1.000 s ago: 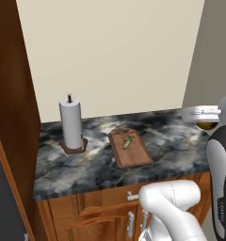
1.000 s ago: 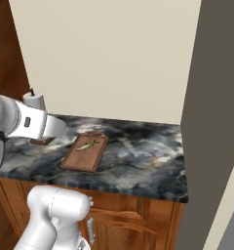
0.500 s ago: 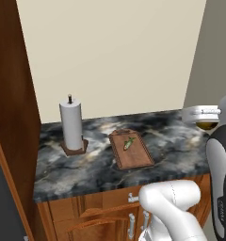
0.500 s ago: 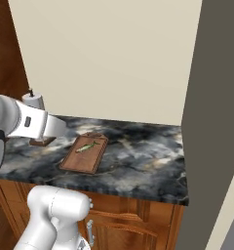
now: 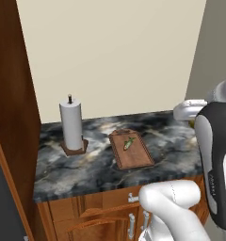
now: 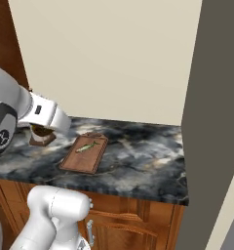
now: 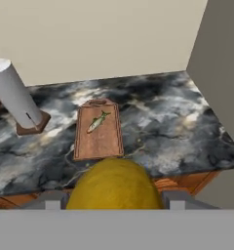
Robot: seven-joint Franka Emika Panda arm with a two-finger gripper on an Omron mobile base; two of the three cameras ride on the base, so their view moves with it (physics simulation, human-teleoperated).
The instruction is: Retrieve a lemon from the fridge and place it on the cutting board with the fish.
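Observation:
My gripper [image 7: 109, 201] is shut on the dull-yellow lemon [image 7: 114, 184], which bulges up between the fingers at the bottom of the hand view. It hangs in front of and above the counter's front edge. The reddish-brown cutting board [image 7: 98, 141] lies ahead on the dark marbled counter, with the slim greenish fish [image 7: 97, 122] on its far half. Both base views show the board [image 5: 133, 153] [image 6: 81, 157] and the fish [image 5: 128, 143] [image 6: 87, 146]. My white hand [image 5: 188, 109] hovers in front of the counter, near its middle. A grey wall [image 6: 211, 122] rises to the right of the counter.
A white paper-towel roll [image 5: 71, 124] stands on a square wooden base left of the board. A dark wooden cabinet side [image 5: 11, 94] bounds the counter on the left. Wooden drawers with metal handles [image 5: 131, 197] sit below. Bare counter [image 7: 172, 127] lies between board and grey wall.

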